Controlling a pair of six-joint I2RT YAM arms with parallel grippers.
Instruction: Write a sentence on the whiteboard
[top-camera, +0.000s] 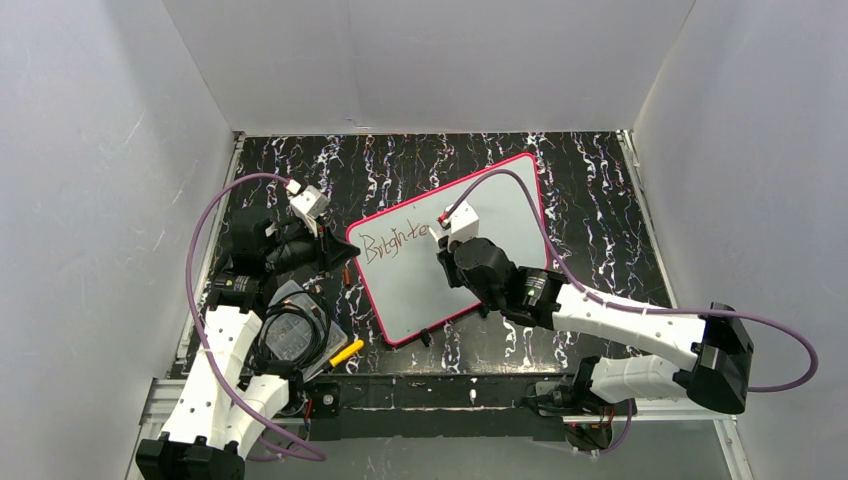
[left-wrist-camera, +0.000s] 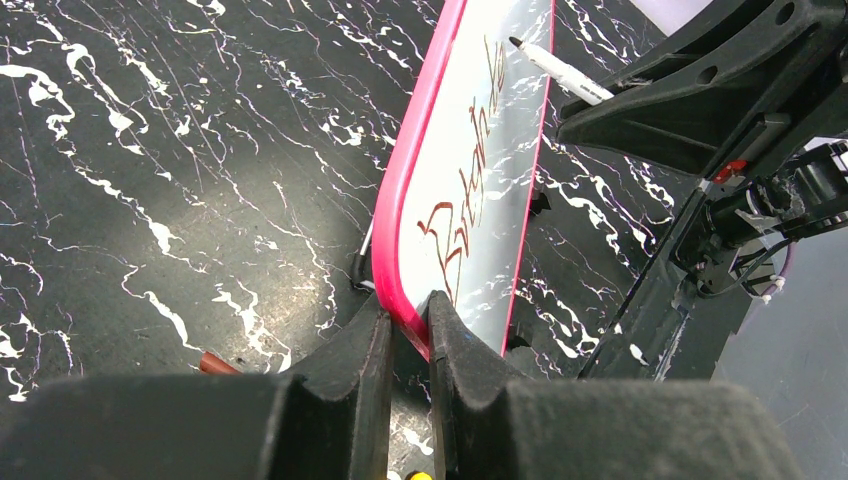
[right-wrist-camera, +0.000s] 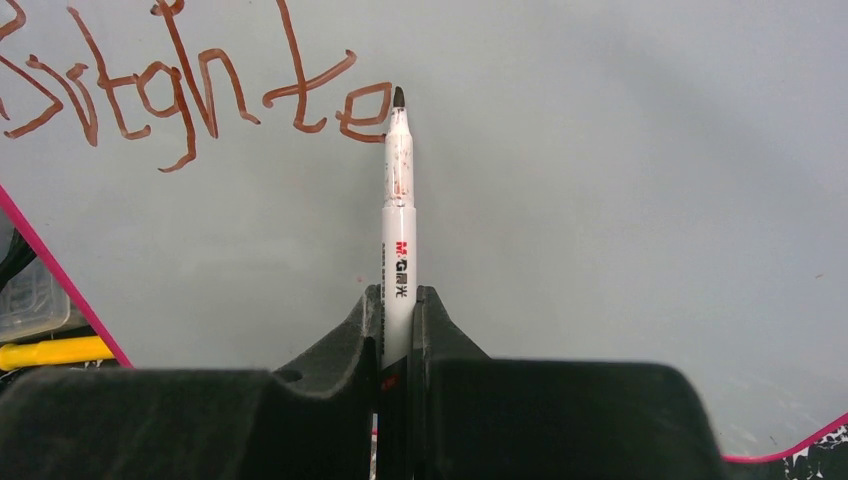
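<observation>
Whiteboard (left-wrist-camera: 412, 195) edge clamped in left claw (left-wrist-camera: 408, 306), marker (right-wrist-camera: 400, 225) in right claw (right-wrist-camera: 398, 300); clear tray (top-camera: 292, 293) holds cord (top-camera: 284, 336)

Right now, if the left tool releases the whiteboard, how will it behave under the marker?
Probably stiff: the whiteboard shows no bend. Likely to slide or swivel, since only the left tool pinches its pink frame. It looks thin, so probably light.

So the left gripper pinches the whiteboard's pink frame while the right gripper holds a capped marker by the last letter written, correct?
Not quite: the marker is uncapped, its dark tip bare beside the last letter of the sentence, as the right wrist view shows. The left gripper does pinch the pink frame of the whiteboard, and the right gripper holds the marker.
</observation>
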